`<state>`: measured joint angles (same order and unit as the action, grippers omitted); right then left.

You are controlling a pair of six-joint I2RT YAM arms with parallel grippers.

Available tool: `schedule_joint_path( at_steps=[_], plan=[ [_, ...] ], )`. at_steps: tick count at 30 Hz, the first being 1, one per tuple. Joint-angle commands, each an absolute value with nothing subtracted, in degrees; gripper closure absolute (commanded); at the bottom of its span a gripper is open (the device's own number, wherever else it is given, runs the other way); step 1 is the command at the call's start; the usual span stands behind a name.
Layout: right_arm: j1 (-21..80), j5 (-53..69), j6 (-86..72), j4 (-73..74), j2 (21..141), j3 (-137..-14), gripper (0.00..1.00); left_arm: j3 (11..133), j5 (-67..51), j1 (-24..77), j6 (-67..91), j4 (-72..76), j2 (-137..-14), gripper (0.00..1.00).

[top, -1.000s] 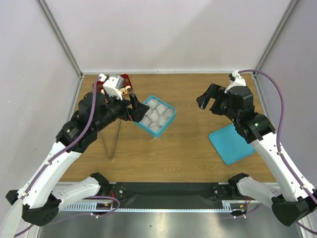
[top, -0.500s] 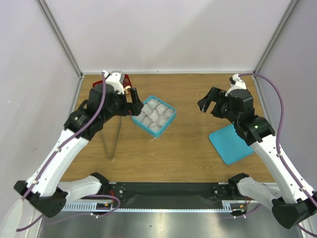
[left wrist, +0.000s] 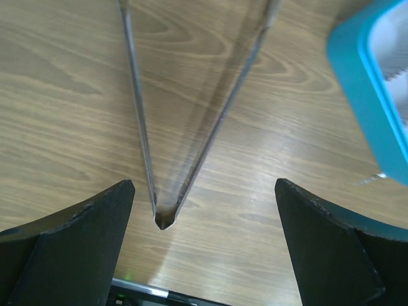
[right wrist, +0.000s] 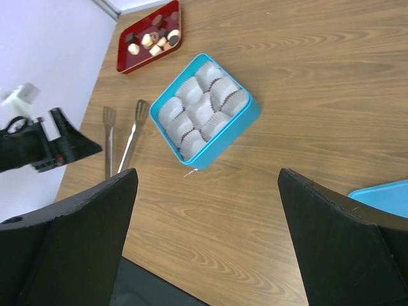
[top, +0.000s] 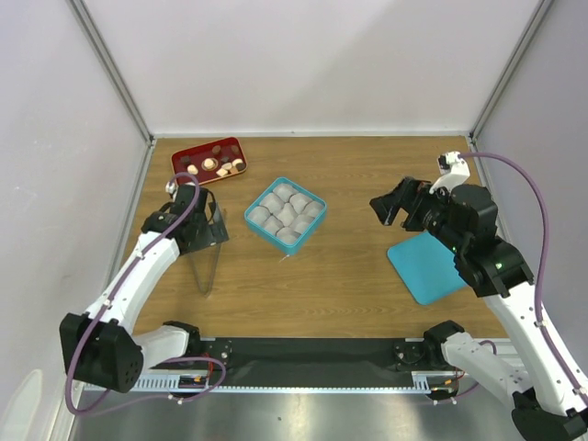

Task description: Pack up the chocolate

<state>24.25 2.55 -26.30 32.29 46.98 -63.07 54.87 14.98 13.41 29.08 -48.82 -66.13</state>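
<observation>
The chocolate [top: 221, 164] is several small dark and tan pieces lying in the red tray [top: 188, 158] at the far left; it also shows in the right wrist view [right wrist: 155, 41]. The teal box [top: 314, 223] holds white paper cups at mid-table, and shows in the right wrist view [right wrist: 239, 124]. My left gripper [top: 207, 230] is open and empty above metal tongs [left wrist: 141, 127] lying on the wood; the tongs' hinge end lies between its fingers. My right gripper [top: 390, 204] is open and empty, high above the table right of the box.
A teal lid [top: 427, 266] lies flat at the right. The tongs [top: 208, 265] lie left of the box, pointing at the near edge. A corner of the box [left wrist: 370, 108] is at the upper right of the left wrist view. Metal frame posts stand at the back corners.
My left gripper has pulled back from beside the red tray and box toward the near left, over the tongs, uncovering the tray. My right arm has shifted slightly toward the near edge.
</observation>
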Motion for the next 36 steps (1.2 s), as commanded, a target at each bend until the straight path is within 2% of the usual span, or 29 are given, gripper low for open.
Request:
schedule_joint_path(
  at_steps=[1, 6, 17, 22, 28, 36],
  plan=[
    [24.2, 5.7, -26.6, 31.1, 45.2, -62.3, 0.00, 53.4, 18.9, 12.0, 31.5, -45.1, -67.1, 0.00],
    [24.2, 8.4, -26.8, 29.4, 42.1, -59.8, 0.00, 49.1, 14.7, 11.0, 29.6, -40.3, -69.6, 0.00],
    [24.1, 8.4, -25.0, 30.2, 40.8, -59.9, 0.00, 44.9, 14.8, 8.0, 29.7, -37.5, -71.2, 0.00],
    [24.1, 8.7, -25.3, 28.8, 40.6, -58.9, 0.00, 42.6, 9.8, 7.3, 31.0, -34.5, -75.1, 0.00],
    [24.1, 9.4, -25.1, 28.3, 41.2, -58.9, 0.00, 42.2, 12.5, 7.3, 32.6, -34.9, -79.8, 0.00],
    [24.1, 8.5, -24.3, 28.3, 41.5, -58.6, 0.00, 38.5, 6.0, 7.5, 31.8, -27.6, -78.0, 0.03]
  ],
)
